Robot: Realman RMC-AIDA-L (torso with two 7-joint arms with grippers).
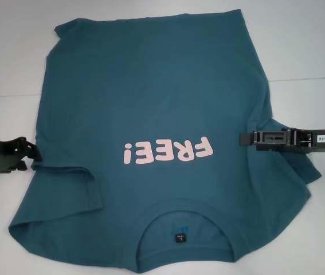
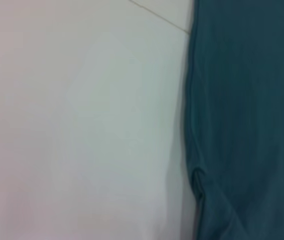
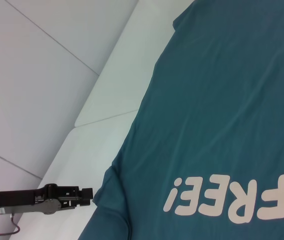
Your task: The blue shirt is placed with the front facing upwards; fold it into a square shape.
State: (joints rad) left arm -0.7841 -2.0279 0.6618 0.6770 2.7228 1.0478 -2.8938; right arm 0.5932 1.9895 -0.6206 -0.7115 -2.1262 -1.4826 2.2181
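Bare tabletop [image 1: 7, 69] lies open on both sides of the blue shirt [image 1: 151, 97]. Left tool [image 1: 33, 153] at shirt edge; right tool [image 1: 243, 138] over it.

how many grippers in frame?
2. Left gripper sits at the blue shirt's left edge beside the sleeve; right gripper is over its right side, level with the lettering.

Teal-blue shirt [image 1: 151, 103] — pink "FREE!" lettering [image 1: 168, 152] — on white table [image 1: 305, 40]
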